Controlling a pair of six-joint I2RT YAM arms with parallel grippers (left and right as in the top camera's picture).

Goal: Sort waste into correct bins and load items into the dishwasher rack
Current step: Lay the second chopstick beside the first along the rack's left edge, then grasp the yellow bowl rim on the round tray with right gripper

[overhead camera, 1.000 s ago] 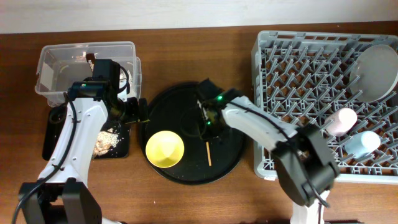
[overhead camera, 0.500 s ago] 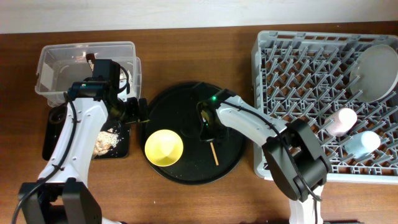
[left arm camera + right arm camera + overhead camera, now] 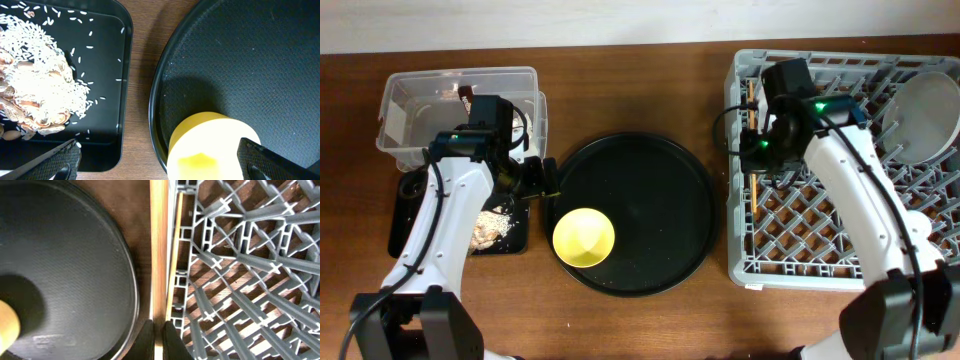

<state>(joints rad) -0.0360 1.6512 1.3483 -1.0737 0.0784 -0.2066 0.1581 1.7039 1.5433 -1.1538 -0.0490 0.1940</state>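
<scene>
My right gripper [image 3: 757,168] [image 3: 159,341] is shut on a wooden chopstick [image 3: 159,255] and holds it over the left edge of the grey dishwasher rack [image 3: 840,262]. Another thin chopstick [image 3: 173,265] lies just inside that rack edge. A white plate [image 3: 920,115] stands in the rack's far right corner. The yellow bowl [image 3: 584,237] [image 3: 215,145] sits on the round black tray [image 3: 650,200]. My left gripper [image 3: 542,185] [image 3: 162,161] hangs open above the gap between the bowl and the shallow black bin [image 3: 107,60], which holds rice and brown food scraps [image 3: 35,95].
A clear plastic tub [image 3: 455,105] stands at the back left, with a small brown piece [image 3: 465,93] inside. Bare wooden table [image 3: 640,90] shows behind the round tray. My right arm covers part of the rack's floor.
My right gripper shut on the chopstick on the round tray, lifted it and carried it right to the rack's left edge. The left arm and the bowl have stayed put.
</scene>
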